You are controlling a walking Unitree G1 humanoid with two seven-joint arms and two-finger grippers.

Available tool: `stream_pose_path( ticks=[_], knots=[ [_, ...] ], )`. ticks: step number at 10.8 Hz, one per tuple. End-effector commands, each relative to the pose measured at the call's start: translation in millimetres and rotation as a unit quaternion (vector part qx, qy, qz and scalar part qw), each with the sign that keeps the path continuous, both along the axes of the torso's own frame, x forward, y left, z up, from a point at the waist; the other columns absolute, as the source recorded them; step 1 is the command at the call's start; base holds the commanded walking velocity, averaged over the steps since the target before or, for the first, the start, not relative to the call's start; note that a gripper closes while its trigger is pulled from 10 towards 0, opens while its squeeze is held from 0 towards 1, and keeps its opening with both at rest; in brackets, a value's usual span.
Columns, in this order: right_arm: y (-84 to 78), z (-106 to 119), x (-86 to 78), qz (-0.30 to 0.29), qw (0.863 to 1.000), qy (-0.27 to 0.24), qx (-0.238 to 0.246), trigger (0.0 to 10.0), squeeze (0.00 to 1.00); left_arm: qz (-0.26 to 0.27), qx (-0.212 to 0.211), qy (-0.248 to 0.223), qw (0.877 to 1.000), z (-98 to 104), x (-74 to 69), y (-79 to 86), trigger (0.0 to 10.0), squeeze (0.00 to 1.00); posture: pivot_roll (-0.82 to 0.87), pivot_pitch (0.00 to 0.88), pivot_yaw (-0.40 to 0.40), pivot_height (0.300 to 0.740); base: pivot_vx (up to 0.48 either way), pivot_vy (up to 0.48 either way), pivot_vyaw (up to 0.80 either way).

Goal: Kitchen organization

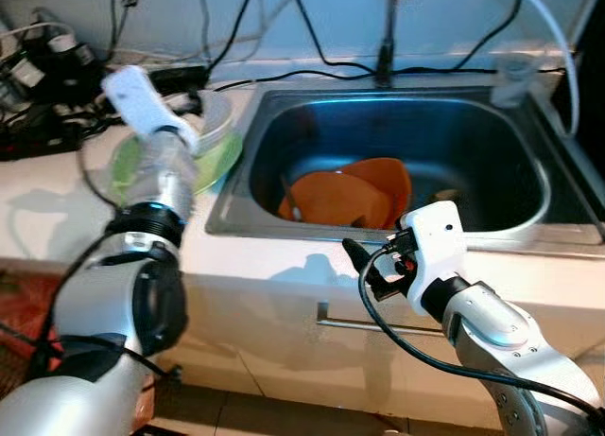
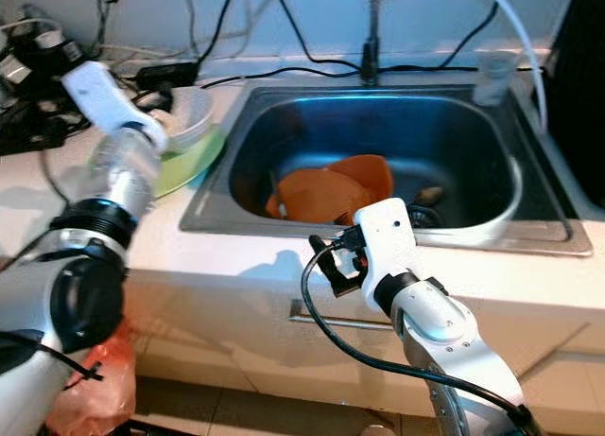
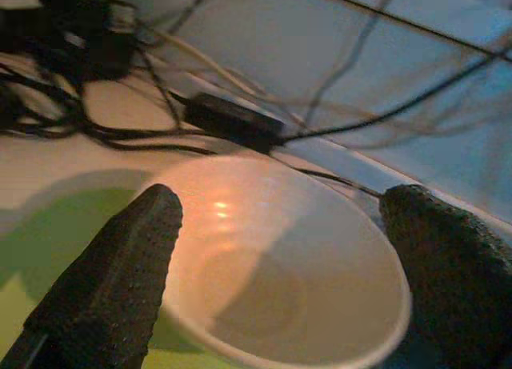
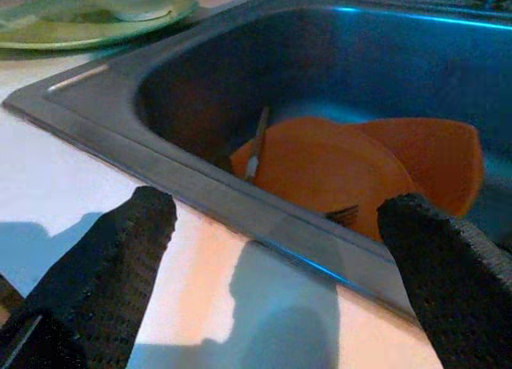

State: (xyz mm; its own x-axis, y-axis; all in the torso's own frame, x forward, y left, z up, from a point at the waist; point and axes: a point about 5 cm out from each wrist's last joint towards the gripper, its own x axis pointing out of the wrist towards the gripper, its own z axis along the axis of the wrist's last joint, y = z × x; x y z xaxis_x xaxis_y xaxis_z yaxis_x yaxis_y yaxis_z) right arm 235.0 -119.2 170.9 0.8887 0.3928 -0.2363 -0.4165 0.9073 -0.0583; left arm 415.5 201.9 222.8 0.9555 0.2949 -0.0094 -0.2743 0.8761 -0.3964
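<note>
A steel sink [image 1: 529, 214] is set into a white desk [image 1: 57, 218], with a tap [image 1: 386, 39] behind it and black cables [image 1: 312, 39] trailing along the back wall. A tangle of black plugs and adapters [image 1: 43, 77] crowds the desk's far left corner. A clear cup [image 1: 513, 77] stands at the sink's back right corner beside a white hose [image 1: 553, 29].

Two orange plates [image 1: 345, 195] lie overlapping in the sink, with a fork [image 4: 254, 149] leaning against them; its tines or a second fork show at the plates' near edge, which one I cannot tell. One white bowl [image 3: 280, 265] sits on one green plate [image 1: 222, 157] on the desk just left of the sink.

The left hand [image 3: 280, 257] hangs over the bowl, fingers [image 3: 120, 265] spread wide to either side of its rim, gripping nothing. The right hand [image 4: 272, 249] hovers above the desk's front edge before the sink, aimed at the orange plates, fingers [image 4: 112, 265] parted and empty; the sink's front rim lies between it and the plates.

A drawer handle [image 1: 369, 322] runs below the desk. A red bag [image 2: 95, 389] lies on the floor at lower left. No writing is legible
</note>
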Motion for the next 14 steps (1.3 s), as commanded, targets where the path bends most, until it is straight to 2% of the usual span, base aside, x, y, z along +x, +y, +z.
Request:
stream_pose_path(
  ticks=[1,3,4,5,6,9,11,12,13,14],
  knots=[
    [3.9,1.0,0.2,0.013,1.000,-0.002,0.005,10.0,0.00,0.024,0.009,-0.002,1.000,4.7,-1.0,9.8,10.0,0.00,-0.25,0.000,0.119,0.740,0.000,0.000,0.00],
    [4.1,0.4,0.0,0.013,1.000,-0.002,0.005,10.0,0.00,0.037,0.019,0.015,0.999,2.5,-2.2,17.0,10.0,0.00,-0.25,0.000,0.120,0.740,0.000,0.000,0.00],
    [4.4,0.8,-0.2,0.013,1.000,-0.003,0.006,10.0,0.00,0.037,0.010,0.049,0.998,-9.0,-3.5,18.8,10.0,0.00,-0.25,0.000,0.120,0.740,0.000,0.000,0.00],
    [5.1,1.0,-1.4,0.016,1.000,-0.002,0.008,10.0,0.00,0.019,-0.022,0.081,0.996,-24.1,-5.0,15.1,10.0,0.00,-0.25,0.000,0.119,0.740,0.000,0.000,0.00],
    [6.9,1.6,-3.1,0.022,1.000,-0.003,0.014,10.0,0.00,0.012,-0.027,0.100,0.995,-32.4,-6.4,13.6,10.0,0.00,-0.25,0.000,0.119,0.740,0.000,0.000,0.00],
    [14.9,3.6,-11.6,0.041,0.999,-0.006,0.031,10.0,0.00,-0.012,-0.026,0.123,0.992,-44.0,-8.7,11.2,10.0,0.00,-0.25,0.000,0.126,0.740,0.000,0.000,0.00],
    [18.6,5.3,-16.7,0.046,0.998,-0.013,0.047,10.0,0.00,-0.023,-0.030,0.121,0.992,-43.5,-8.5,11.7,10.0,0.00,-0.26,0.000,0.136,0.740,0.000,0.000,0.00],
    [20.4,7.8,-18.2,0.051,0.997,-0.019,0.055,10.0,0.00,-0.034,-0.029,0.106,0.993,-36.9,-6.1,9.0,10.0,0.00,-0.26,0.000,0.138,0.740,0.000,0.000,0.00],
    [21.0,11.0,-17.5,0.049,0.996,-0.029,0.064,10.0,0.00,-0.062,-0.014,0.070,0.995,-26.0,-2.5,2.5,10.0,0.00,-0.26,0.000,0.138,0.740,0.000,0.000,0.00],
    [20.9,12.1,-16.0,0.048,0.996,-0.033,0.066,10.0,0.00,-0.065,-0.008,0.053,0.996,-24.6,-3.0,3.4,10.0,0.00,-0.23,0.000,0.132,0.740,0.000,0.000,0.00]
  ],
)
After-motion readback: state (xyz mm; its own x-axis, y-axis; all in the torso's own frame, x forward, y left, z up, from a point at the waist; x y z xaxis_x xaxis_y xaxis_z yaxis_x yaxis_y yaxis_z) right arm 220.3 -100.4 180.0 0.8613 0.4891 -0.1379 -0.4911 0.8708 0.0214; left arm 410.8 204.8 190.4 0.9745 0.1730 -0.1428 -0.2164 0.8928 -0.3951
